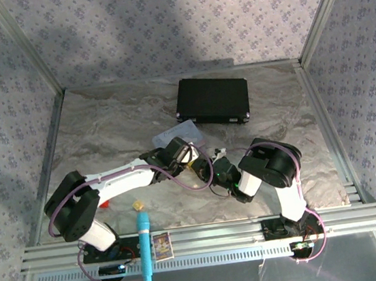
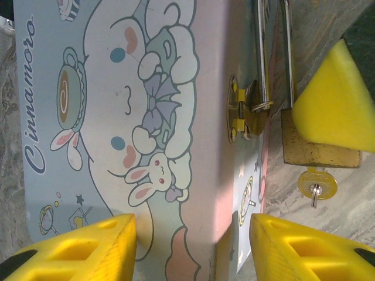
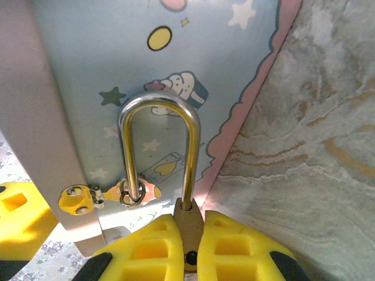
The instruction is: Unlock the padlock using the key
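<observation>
Top view: we look down from above and behind the arm bases (image 1: 107, 252), facing the back wall (image 1: 174, 25), far enough to hold the whole bench (image 1: 104, 130).
Left wrist: we hang close over the pastel tin (image 2: 146, 117), looking past the left tool (image 2: 193, 240) across its top.
Right wrist: we peer past the right tool (image 3: 188, 249), very near the padlock (image 3: 190, 158).
Shared: both wrists catch the padlock and the tin's hasp (image 2: 246, 111); the top view holds that spot mid-bench.
</observation>
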Robot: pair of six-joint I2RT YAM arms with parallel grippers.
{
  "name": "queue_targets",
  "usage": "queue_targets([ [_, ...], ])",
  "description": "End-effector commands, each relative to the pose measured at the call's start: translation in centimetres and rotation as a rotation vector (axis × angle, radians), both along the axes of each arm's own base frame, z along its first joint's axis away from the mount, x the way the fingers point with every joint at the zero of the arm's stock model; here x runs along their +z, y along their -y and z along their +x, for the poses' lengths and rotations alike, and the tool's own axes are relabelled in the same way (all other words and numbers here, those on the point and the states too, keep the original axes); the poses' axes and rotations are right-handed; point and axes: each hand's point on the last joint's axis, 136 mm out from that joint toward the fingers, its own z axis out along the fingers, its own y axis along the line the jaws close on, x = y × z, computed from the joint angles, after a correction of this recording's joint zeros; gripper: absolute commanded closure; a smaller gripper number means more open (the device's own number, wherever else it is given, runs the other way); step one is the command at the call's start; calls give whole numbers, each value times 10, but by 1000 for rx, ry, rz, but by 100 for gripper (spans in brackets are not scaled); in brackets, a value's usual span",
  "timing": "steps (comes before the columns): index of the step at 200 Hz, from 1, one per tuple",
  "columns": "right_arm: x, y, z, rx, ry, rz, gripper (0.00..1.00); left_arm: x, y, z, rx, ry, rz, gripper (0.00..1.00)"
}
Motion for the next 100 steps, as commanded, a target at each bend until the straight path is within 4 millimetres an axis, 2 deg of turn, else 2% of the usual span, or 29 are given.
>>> queue_targets([
  [1, -17, 22, 6, -78, -41, -40, 100, -55, -39, -53, -39, -253, 175, 48],
  [13, -20, 26, 9, -101, -70, -17, 100, -54, -39, -54, -42, -250, 175, 48],
  [24, -13, 20, 16, -97, -65, 24, 100, -55, -39, -53, -43, -246, 176, 48],
  [37, -17, 15, 17, -85, -90, 24, 100, -56, -39, -53, -44, -244, 174, 49],
  [71, -25, 18, 12, -92, -119, 39, 100, -59, -40, -54, -44, -240, 174, 48],
  [100, -40, 19, -4, -27, -152, -67, 100, -56, -39, -46, -17, -204, 159, 47],
])
